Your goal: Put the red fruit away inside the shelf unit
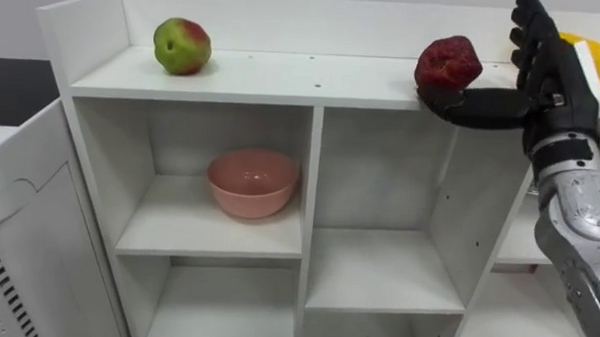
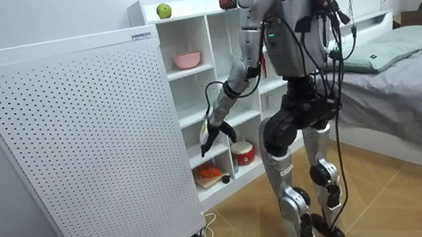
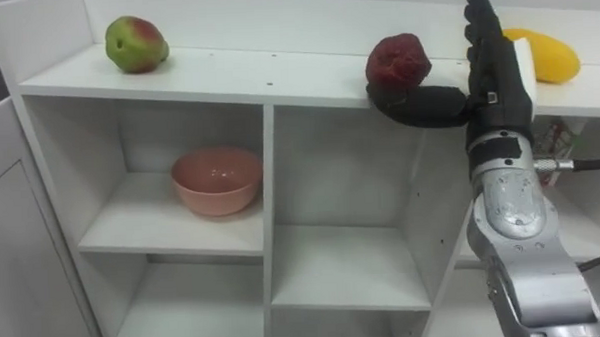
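Because the red fruit [image 1: 448,62] sits right at the top shelf [image 1: 277,81] edge, your right hand [image 1: 547,75] is spread, fingers straight up, thumb tucked beneath it, probably to steady it against rolling.

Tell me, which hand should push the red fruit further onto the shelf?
The right hand: it is up at the top shelf, thumb beneath the red fruit; the left hand hangs far lower.
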Tool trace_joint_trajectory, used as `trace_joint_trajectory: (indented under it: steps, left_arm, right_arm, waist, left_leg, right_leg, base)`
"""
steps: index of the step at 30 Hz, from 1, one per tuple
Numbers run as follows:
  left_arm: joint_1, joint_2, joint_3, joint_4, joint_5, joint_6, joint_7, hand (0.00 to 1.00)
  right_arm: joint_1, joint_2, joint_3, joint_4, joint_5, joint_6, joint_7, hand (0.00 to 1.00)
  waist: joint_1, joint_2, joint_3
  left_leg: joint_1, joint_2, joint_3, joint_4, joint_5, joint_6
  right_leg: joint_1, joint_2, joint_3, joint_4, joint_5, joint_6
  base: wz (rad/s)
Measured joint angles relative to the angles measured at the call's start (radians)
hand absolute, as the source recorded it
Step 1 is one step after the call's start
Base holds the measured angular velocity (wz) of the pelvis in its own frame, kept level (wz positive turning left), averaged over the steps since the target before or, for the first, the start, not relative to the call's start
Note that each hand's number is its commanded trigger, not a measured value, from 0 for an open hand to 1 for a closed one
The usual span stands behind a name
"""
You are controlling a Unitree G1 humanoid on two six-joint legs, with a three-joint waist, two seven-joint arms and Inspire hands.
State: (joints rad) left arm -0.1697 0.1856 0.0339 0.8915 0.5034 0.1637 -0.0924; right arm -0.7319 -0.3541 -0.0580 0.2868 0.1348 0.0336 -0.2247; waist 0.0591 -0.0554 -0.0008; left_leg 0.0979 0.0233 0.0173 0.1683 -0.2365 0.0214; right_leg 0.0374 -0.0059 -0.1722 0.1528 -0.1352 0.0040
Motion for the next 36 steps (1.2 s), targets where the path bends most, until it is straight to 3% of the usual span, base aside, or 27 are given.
trace_joint_trajectory:
  steps: [6, 7, 8, 9, 10, 26, 36]
  left_arm:
    - [-0.012, 0.002, 0.0, 0.0, 0.0, 0.006, -0.01, 0.0]
    - [-0.015, 0.004, 0.0, 0.0, 0.0, 0.006, -0.011, 0.0]
    - [-0.016, 0.006, 0.0, 0.0, 0.001, 0.006, -0.012, 0.0]
    - [-0.02, 0.009, 0.001, 0.0, 0.001, 0.007, -0.016, 0.0]
    - [-0.027, 0.012, 0.001, 0.001, 0.0, 0.01, -0.023, 0.0]
    - [-0.049, 0.041, 0.001, 0.005, -0.043, 0.035, -0.047, 0.0]
    - [-0.112, 0.054, 0.001, 0.004, -0.04, 0.058, -0.056, 0.0]
  right_arm:
    - [-0.015, 0.0, 0.0, 0.044, -0.009, 0.0, 0.023, 0.0]
    - [-0.026, 0.0, 0.001, 0.059, -0.009, 0.002, 0.028, 0.37]
    - [-0.03, 0.0, 0.0, 0.065, -0.009, 0.003, 0.029, 0.61]
    - [-0.033, 0.0, 0.0, 0.069, -0.009, 0.003, 0.032, 0.93]
    - [-0.033, 0.0, 0.0, 0.07, -0.01, 0.003, 0.032, 1.0]
    - [-0.057, 0.0, -0.002, 0.105, -0.04, 0.011, 0.056, 1.0]
    - [-0.057, -0.001, -0.003, 0.098, -0.017, 0.016, 0.055, 1.0]
  waist:
    - [0.0, -0.006, 0.0001]
    - [0.0, -0.006, 0.0001]
    - [0.0, -0.006, 0.0001]
    - [-0.001, -0.007, 0.0003]
    - [-0.002, -0.007, 0.0001]
    - [-0.003, -0.012, -0.0004]
    - [-0.001, -0.014, -0.0009]
  left_leg:
    - [-0.003, 0.0, -0.003, 0.002, 0.0, 0.0]
    - [-0.004, 0.0, -0.003, 0.005, 0.0, 0.0]
    - [-0.005, 0.0, -0.003, 0.006, 0.0, 0.0]
    - [-0.009, 0.0, -0.003, 0.011, 0.0, 0.0]
    - [-0.015, 0.0, -0.003, 0.016, 0.0, 0.0]
    - [-0.018, 0.0, -0.007, 0.022, 0.0, 0.0]
    - [-0.017, 0.0, 0.003, 0.021, 0.0, 0.0]
  right_leg:
    - [-0.003, -0.003, 0.001, 0.0, 0.0, 0.0]
    - [-0.003, -0.004, 0.0, 0.001, 0.0, 0.0]
    - [-0.003, -0.005, -0.001, 0.001, 0.0, 0.0]
    - [-0.003, -0.005, -0.004, 0.001, 0.0, 0.0]
    - [-0.004, -0.007, -0.01, 0.001, 0.0, 0.0]
    - [-0.002, -0.01, -0.027, 0.002, 0.001, -0.002]
    - [-0.004, -0.009, -0.021, 0.001, 0.001, -0.002]
  base:
    - [-0.01]
    - [0.0]
    - [0.0]
    - [0.07]
    - [0.1]
    - [0.01]
    - [0.0]
